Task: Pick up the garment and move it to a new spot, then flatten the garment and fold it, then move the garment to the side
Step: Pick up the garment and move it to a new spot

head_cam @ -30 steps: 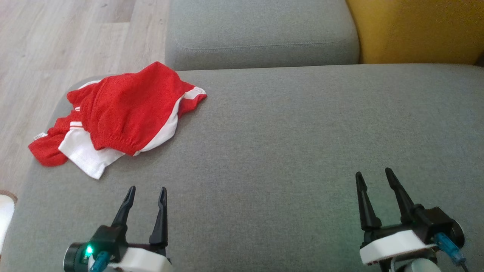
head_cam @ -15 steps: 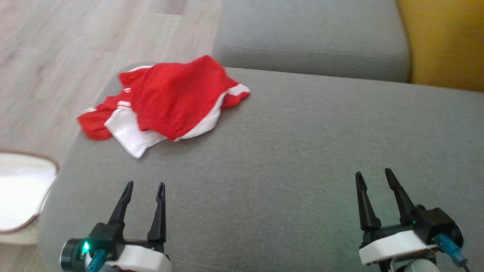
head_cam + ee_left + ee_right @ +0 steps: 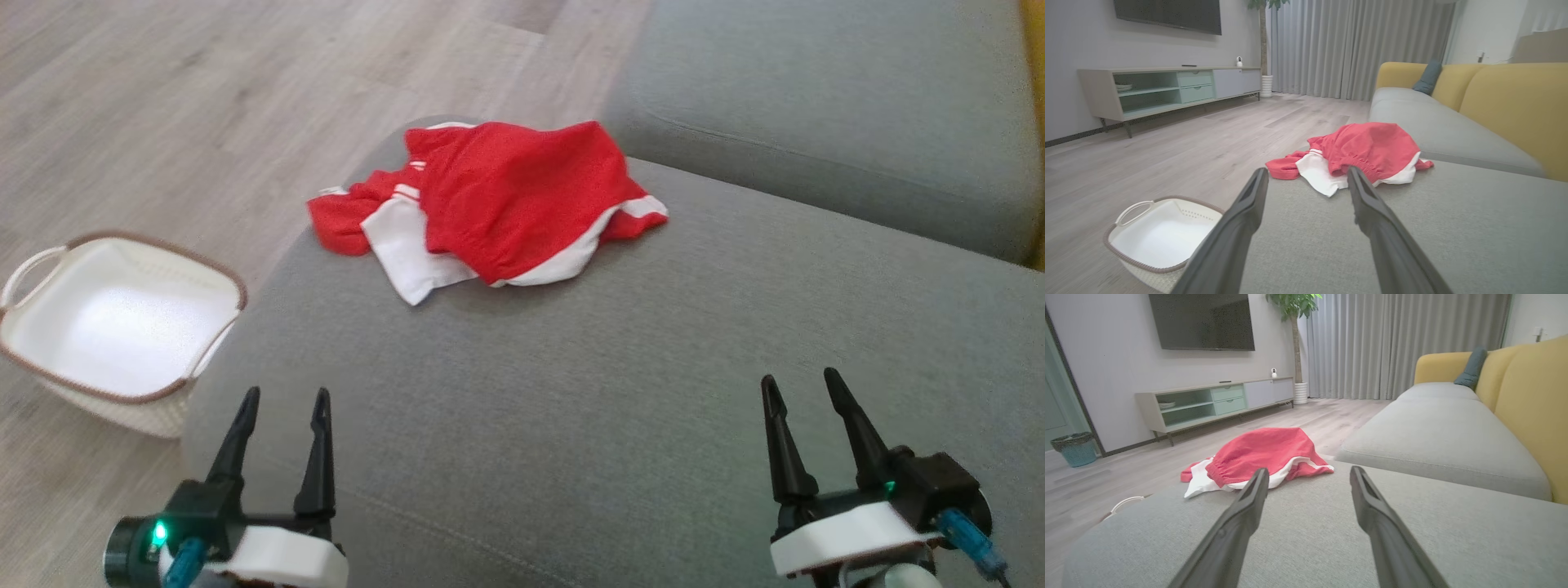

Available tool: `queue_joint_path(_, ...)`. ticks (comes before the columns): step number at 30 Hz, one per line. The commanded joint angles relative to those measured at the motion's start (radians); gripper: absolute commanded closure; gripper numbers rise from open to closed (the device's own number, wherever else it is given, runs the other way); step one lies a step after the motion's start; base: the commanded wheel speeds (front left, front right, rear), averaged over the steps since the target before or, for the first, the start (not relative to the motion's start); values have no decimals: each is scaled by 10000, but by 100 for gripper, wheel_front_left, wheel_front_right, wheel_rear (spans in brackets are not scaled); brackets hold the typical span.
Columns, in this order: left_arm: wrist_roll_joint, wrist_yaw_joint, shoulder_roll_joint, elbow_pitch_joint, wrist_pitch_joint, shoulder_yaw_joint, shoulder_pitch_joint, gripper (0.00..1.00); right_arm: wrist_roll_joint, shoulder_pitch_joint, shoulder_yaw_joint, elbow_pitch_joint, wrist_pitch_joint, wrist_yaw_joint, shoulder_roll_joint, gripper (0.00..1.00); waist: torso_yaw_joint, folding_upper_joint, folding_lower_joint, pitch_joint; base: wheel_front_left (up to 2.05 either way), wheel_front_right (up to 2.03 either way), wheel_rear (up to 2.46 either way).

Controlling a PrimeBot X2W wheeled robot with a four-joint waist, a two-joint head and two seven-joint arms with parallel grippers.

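A crumpled red and white garment (image 3: 498,208) lies at the far left corner of the grey sofa cushion (image 3: 653,367); it also appears in the left wrist view (image 3: 1359,153) and the right wrist view (image 3: 1261,455). My left gripper (image 3: 282,400) hovers open over the cushion's near left edge, well short of the garment, with nothing between its fingers. At the near right my right gripper (image 3: 800,384) stands open and empty too, far from the garment.
A white basket with a brown rim (image 3: 114,318) stands on the wooden floor left of the cushion. A second grey cushion (image 3: 816,114) lies behind. Yellow backrest (image 3: 1531,400) runs along the right. A TV cabinet (image 3: 1167,87) stands across the room.
The camera has turned left: the garment and sofa slide right in the picture and the white basket comes into view. Both grippers stay open in much the same place.
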Motion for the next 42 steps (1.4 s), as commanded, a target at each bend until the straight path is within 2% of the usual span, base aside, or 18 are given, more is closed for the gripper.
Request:
queue_joint_path(1,98,28,77,-337,-122,378,-427,0,39,-350,218,-302,-111,-7,-104,0,336,0,0,-13,0,0,0)
queue_joint_path(5,79,52,106,-354,-122,478,-414,0,60,-444,327,-286,-111,-7,-104,0,610,0,0,75,0,0,0)
queue_joint_path(13,57,123,83,-458,-122,615,-354,0,26,-655,444,-216,-111,-7,-104,0,742,0,0,244,0,0,0)
queue_joint_path(25,215,-182,227,-226,-122,357,-925,0,-52,-578,219,-291,-111,-7,-104,0,292,0,0,482,0,0,0)
queue_joint_path(32,388,-843,692,317,256,-21,-3155,0,-284,-917,168,-433,-111,-7,-104,0,-446,0,0,1240,0,0,0)
queue_joint_path(39,299,-1425,1647,1517,1558,-556,-6089,0,-613,-1752,312,-646,-111,-7,-104,0,-1622,0,0,2570,0,0,0)
queue_joint_path(42,-223,-1508,1906,2017,2079,-759,-7176,0,-689,-2124,400,-748,-111,-7,-104,0,-2133,0,0,3175,0,0,0)
